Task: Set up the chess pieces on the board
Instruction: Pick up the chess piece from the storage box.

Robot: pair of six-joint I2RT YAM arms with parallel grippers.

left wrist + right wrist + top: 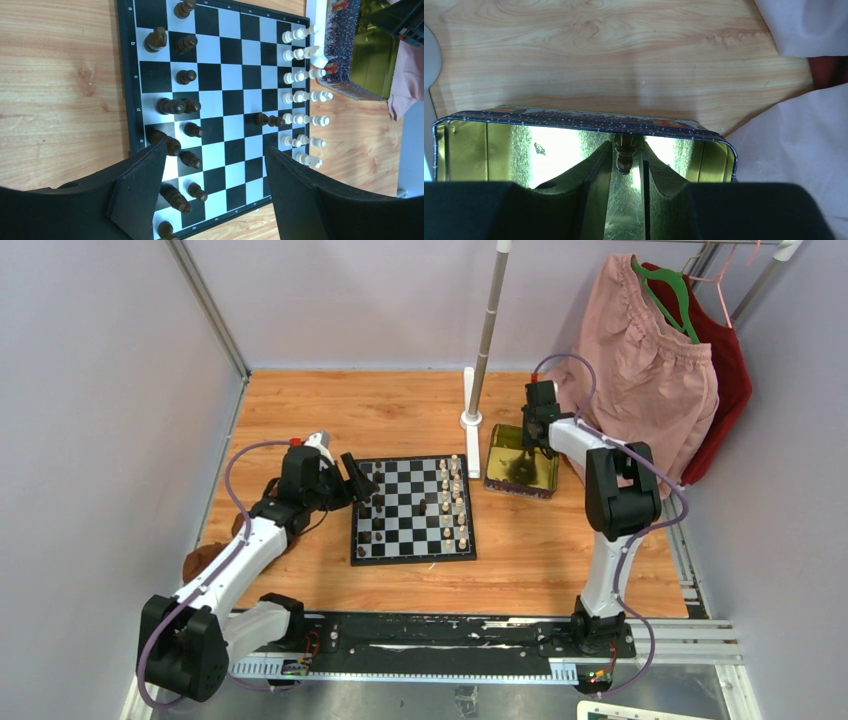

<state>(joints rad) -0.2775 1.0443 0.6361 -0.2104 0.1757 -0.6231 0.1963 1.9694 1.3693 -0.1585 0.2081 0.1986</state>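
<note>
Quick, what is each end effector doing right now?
Left end effector: open, empty, above the board.
Right end effector: open around a dark chess piece.

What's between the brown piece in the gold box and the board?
Yes, the wall of the gold box rises around the brown piece, and the white pieces line the side of the board nearest it.

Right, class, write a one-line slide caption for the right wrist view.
Right gripper straddling a dark chess piece inside the gold tin, wooden table beyond.
</note>
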